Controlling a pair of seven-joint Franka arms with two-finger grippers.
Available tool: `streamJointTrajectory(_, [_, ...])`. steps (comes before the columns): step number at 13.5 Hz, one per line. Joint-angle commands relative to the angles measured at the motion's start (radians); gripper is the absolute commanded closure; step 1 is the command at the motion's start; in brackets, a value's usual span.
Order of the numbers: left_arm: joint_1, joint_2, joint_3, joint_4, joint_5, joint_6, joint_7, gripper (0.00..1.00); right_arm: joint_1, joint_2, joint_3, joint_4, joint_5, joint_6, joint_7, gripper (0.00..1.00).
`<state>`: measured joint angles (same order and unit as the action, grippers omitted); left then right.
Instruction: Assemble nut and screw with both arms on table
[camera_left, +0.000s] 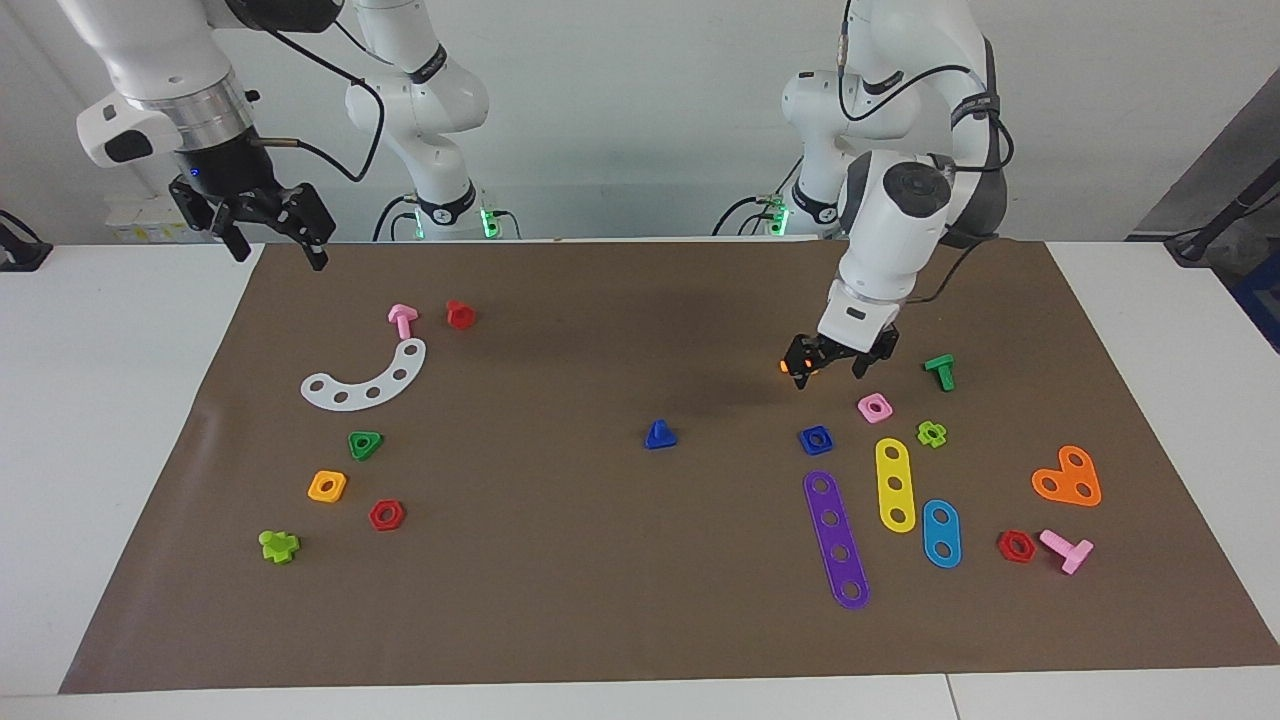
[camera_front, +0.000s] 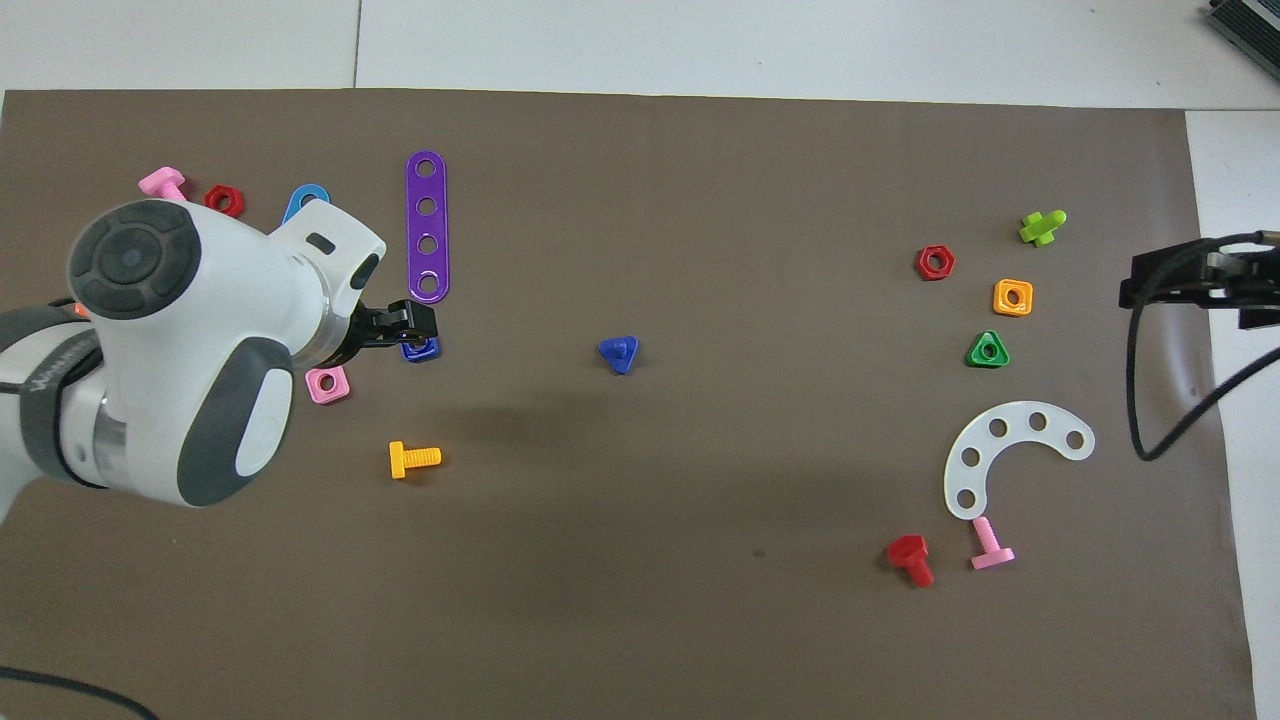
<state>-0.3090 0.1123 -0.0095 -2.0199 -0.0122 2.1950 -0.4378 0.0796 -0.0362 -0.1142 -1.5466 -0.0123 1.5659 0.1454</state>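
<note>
Two white robot arms stand at a table (camera_left: 130, 420) covered by a brown mat (camera_left: 640, 620), with small coloured plastic parts scattered across it.

The left pincer (camera_left: 828, 367) hangs low over the mat toward the left arm's end of the table, its two black fingers spread apart and holding nothing. It is above the mat just nearer the robots than the blue nut (camera_left: 815, 439); from overhead its fingertips cover the edge of the nut. The nut lies flat on the mat, untouched, beside a pink square nut (camera_left: 875, 407) and close to the near end of a purple strip (camera_left: 836, 540) with four holes. An orange bolt (camera_front: 413, 458) lies on the mat under the pincer, nearer the robots.

The blue screw (camera_left: 659, 435) sits near the middle of the table, well apart from the nut, head down and stud pointing up.

The right pincer (camera_left: 270, 228) waits high over the mat's edge at the right arm's end of the table, fingers open and empty. A white curved strip (camera_left: 368, 380) lies nearby.
</note>
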Motion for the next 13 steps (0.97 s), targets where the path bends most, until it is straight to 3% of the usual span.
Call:
streamJointTrajectory(1, [-0.018, 0.067, 0.016, -0.045, 0.002, 0.098, -0.042, 0.02, -0.006, -0.007, 0.018, -0.023, -0.018, -0.013, -0.024, 0.00])
streamJointTrajectory(6, [-0.016, 0.156, 0.020, -0.037, 0.003, 0.204, -0.061, 0.07, -0.014, -0.024, 0.019, -0.046, -0.018, -0.015, -0.024, 0.00])
streamJointTrajectory(13, [-0.015, 0.190, 0.025, -0.034, 0.003, 0.250, -0.064, 0.18, -0.015, -0.024, 0.019, -0.046, -0.014, -0.012, -0.015, 0.00])
